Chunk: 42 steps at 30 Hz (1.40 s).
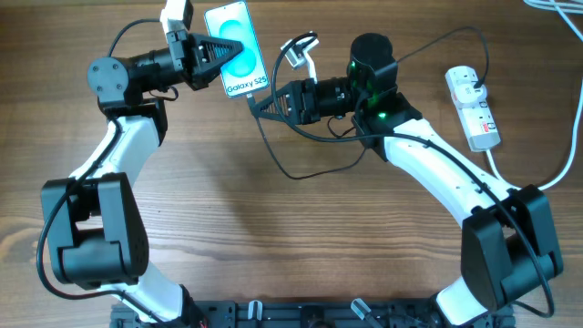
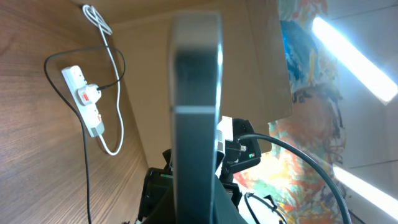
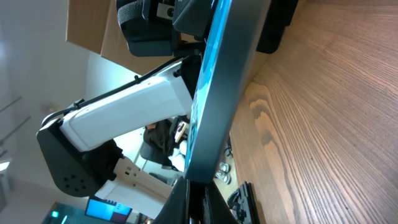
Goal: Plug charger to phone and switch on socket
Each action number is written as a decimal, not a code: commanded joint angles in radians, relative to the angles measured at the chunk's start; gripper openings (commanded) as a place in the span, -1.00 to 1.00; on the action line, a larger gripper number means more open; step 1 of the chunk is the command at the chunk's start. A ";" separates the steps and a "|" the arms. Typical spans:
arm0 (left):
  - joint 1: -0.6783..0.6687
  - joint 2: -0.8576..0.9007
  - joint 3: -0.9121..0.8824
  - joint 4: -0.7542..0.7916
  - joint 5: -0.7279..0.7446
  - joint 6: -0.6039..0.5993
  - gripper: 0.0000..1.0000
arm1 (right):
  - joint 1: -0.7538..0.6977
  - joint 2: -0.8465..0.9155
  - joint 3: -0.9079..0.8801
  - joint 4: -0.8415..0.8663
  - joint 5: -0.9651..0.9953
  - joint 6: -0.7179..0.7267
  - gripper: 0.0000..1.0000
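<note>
The phone (image 1: pixel 239 36), teal screen up with dark lettering, is held off the table at the top centre by my left gripper (image 1: pixel 208 56), which is shut on its left edge. My right gripper (image 1: pixel 256 102) is shut on the plug end of the black charger cable (image 1: pixel 290 171) and presses against the phone's lower end. The plug tip itself is hidden. The white adapter (image 1: pixel 472 88) sits in the white socket strip (image 1: pixel 485 129) at the right. The right wrist view shows the phone (image 3: pixel 224 74) edge-on above the closed fingers (image 3: pixel 202 202). The left wrist view shows the phone's edge (image 2: pixel 196 93) and the strip (image 2: pixel 87 115).
The black cable loops loosely over the table between the arms. The strip's thick white cord (image 1: pixel 556 178) runs along the right table edge. Its coiled part (image 1: pixel 557 11) lies at the top right corner. The right arm's white link (image 1: pixel 446 169) crosses the right half.
</note>
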<state>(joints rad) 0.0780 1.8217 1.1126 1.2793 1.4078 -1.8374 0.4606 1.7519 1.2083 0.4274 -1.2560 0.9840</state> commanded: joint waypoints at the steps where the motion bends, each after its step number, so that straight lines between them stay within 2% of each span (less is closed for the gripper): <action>1: 0.005 -0.010 0.013 0.007 0.009 0.027 -0.92 | 0.003 -0.003 0.011 0.006 0.030 0.012 -0.91; 18: 0.005 -0.010 0.013 0.007 0.027 0.026 -0.92 | 0.002 -0.003 0.011 0.058 0.037 0.066 -0.91; 24: 0.005 -0.010 0.013 0.007 0.055 0.026 -0.92 | 0.002 -0.003 0.011 0.057 0.096 0.065 -0.91; 30: 0.005 -0.010 0.013 0.008 0.167 0.055 -0.92 | 0.002 -0.003 0.011 0.057 0.121 0.031 -0.91; 42: 0.002 -0.010 0.013 0.008 0.168 0.058 -0.92 | 0.002 -0.003 0.011 0.060 0.237 0.048 -0.91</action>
<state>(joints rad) 0.0948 1.8217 1.1175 1.2785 1.4452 -1.8038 0.4812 1.7519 1.2003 0.4656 -1.1835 1.0435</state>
